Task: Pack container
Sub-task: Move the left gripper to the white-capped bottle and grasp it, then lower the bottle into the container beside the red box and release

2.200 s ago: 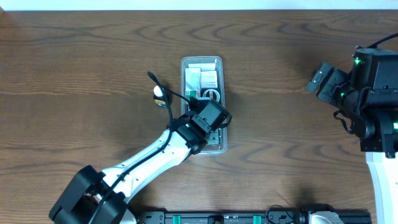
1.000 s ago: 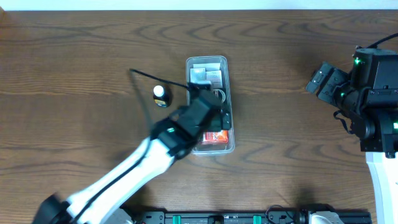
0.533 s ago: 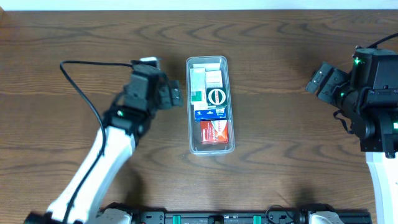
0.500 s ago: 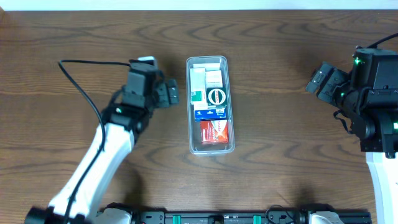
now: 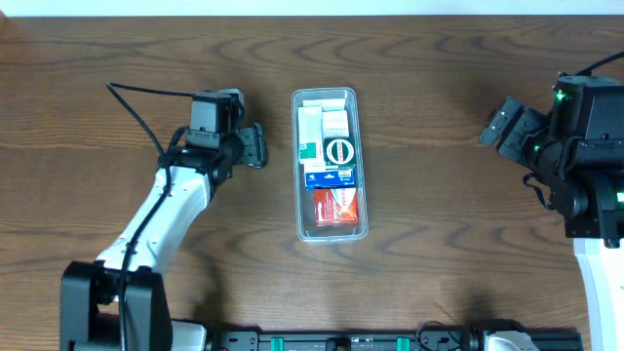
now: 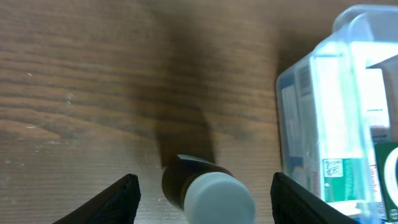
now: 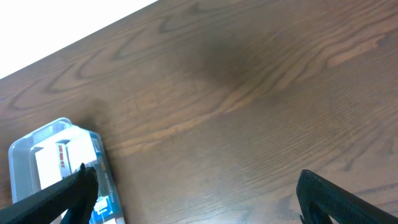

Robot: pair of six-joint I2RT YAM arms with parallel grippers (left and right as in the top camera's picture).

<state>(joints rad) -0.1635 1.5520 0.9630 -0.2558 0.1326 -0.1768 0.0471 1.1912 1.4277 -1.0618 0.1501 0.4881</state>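
The container (image 5: 330, 232) is a long clear plastic bin at the table's middle, packed with several small boxes, among them a red one (image 5: 336, 207). It also shows in the left wrist view (image 6: 292, 118) and the right wrist view (image 7: 18, 149). My left gripper (image 5: 255, 146) is just left of the bin's far end. In its wrist view it (image 6: 205, 208) is open, with a small dark bottle with a white cap (image 6: 211, 190) standing between the fingers, untouched. The overhead view hides the bottle under the gripper. My right gripper (image 5: 502, 125) is far right, open and empty (image 7: 199, 193).
A black cable (image 5: 136, 93) loops over the table behind my left arm. The right arm's wrist and forearm fill the right edge. The table is dark brown wood.
My left arm has swung out from over the container to its left and now straddles the small bottle. The container shifted slightly early on. The right arm has not moved.
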